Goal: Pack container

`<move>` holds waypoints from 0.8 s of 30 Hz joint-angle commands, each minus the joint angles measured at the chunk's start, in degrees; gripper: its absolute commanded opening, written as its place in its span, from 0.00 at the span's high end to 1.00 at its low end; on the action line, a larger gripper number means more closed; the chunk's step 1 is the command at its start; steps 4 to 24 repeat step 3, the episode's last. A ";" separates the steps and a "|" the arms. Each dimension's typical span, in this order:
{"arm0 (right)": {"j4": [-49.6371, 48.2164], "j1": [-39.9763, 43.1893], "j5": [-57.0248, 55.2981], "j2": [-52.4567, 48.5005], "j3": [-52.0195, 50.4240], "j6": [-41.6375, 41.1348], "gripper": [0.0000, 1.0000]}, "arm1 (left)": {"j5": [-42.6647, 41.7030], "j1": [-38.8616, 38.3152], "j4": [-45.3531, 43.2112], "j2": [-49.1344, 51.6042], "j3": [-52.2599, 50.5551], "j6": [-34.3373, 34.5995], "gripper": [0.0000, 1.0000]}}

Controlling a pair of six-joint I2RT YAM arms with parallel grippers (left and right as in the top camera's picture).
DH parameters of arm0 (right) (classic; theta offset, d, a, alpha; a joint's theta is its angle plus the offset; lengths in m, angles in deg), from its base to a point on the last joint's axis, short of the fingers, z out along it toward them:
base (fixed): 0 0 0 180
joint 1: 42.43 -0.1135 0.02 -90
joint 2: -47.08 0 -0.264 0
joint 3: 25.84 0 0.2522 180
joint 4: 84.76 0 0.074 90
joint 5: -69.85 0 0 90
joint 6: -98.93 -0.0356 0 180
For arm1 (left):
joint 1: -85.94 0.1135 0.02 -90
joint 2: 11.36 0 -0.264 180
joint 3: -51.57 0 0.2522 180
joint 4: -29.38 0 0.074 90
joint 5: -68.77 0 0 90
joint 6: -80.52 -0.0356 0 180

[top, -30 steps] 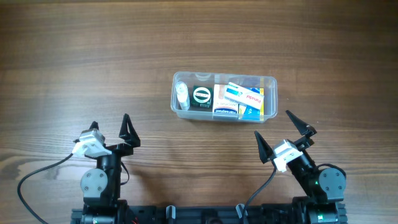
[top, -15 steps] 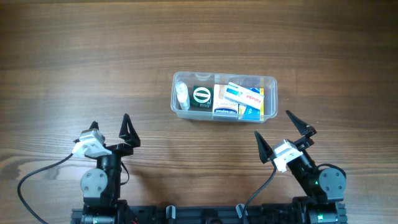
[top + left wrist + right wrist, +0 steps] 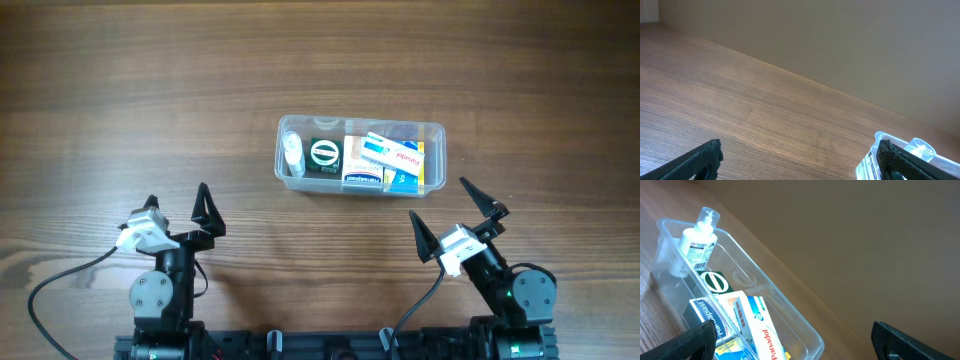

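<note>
Now, container: clear plastic tub point(image 3: 435, 150), ahead of both grippers and well apart from each, resting on the wooden table point(image 3: 150, 80).
Long axis: side to side, so it lies broadside to both arms.
Contents: small spray bottle point(image 3: 291, 152) upright at the end nearer the left arm, a dark box with a white ring point(image 3: 325, 153) beside it, then a red-and-white Panadol box point(image 3: 395, 150) lying across other cartons.
Left gripper point(image 3: 177, 195): jaws spread wide, holding nothing; the tub sits ahead and well off to its right, just a corner in its wrist view.
Right gripper point(image 3: 437, 198): spread wide too, empty; the tub lies ahead and a little left, filling the lower left of its wrist view.
Nearer arm: the right, clearly.
Progress: looks packed, I'd say; no loose item or lid shows in any view.
Next move: if anything, a short forward reach by the right arm to the near long wall.
</note>
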State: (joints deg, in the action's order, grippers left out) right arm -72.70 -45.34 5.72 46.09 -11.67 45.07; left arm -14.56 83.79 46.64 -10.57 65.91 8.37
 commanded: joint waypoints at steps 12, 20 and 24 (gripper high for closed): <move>-0.22 -0.17 0.04 0.42 -0.11 0.35 0.00 | -0.66 -0.24 -0.02 -0.46 -0.26 -1.16 0.00; -0.22 -0.17 0.04 0.42 -0.11 0.35 0.00 | -0.66 -0.24 -0.02 -0.46 -0.26 -1.16 0.00; -0.22 -0.17 0.04 0.42 -0.11 0.35 0.00 | -0.66 -0.24 -0.02 -0.46 -0.26 -1.16 0.00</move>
